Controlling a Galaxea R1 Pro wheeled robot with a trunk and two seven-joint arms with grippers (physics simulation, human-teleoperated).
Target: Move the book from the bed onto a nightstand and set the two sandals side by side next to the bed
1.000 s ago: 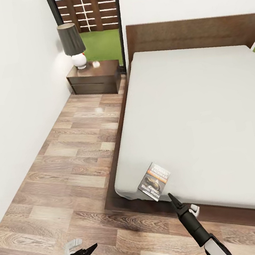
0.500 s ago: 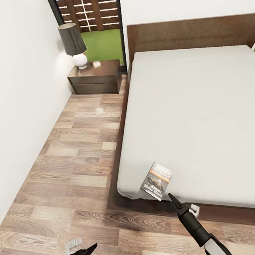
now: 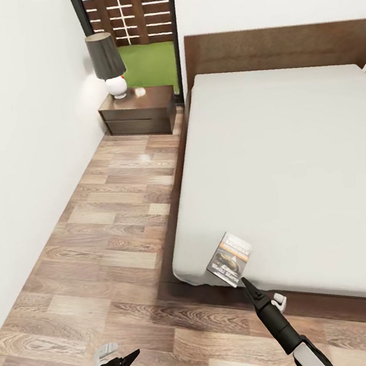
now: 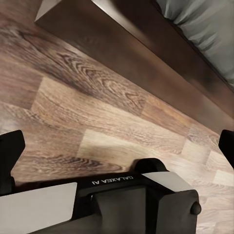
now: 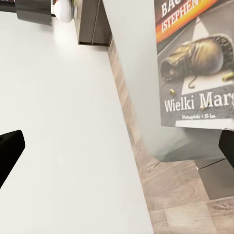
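View has shifted slightly (base creeping in); book (image 3: 230, 259) nearer right gripper (image 3: 245, 282), fingers spread wide, nothing held.

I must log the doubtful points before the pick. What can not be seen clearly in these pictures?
- Book: right wrist view, title cut off by the picture's edge.
- Small white object on the nightstand: head view, too small to identify.
- Right tool: head view, seen edge-on, opening unclear.
- Bed: head view, far side cut off.

Book (image 3: 230, 258) on bed (image 3: 298, 158) corner nr right gripper (image 3: 247, 284); nightstand (image 3: 138, 112) w/ lamp (image 3: 107, 63) beyond.
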